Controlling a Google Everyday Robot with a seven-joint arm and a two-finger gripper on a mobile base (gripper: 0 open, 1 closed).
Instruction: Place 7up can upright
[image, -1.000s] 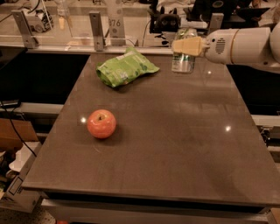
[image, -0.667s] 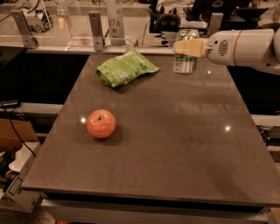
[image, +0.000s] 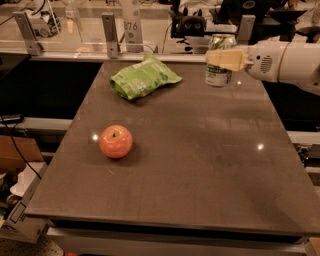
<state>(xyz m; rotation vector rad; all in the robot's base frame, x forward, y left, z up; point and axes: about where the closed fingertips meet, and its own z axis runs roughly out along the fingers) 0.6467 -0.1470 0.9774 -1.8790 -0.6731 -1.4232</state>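
Your gripper (image: 221, 59) pinches the can (image: 217, 76) around its middle; the can is upright above the table's (image: 200, 165) far right. Green label unreadable. Tag (image: 131, 25) behind reads "76".

Green snack bag (image: 144, 76) behind 1 red apple (image: 115, 141) on grey table (image: 200, 170)

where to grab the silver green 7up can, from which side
Across the round mid-body of the small silver-green aluminium 7up can, from the right: it is held upright far right above the dark table, and the cream gripper is at that side.
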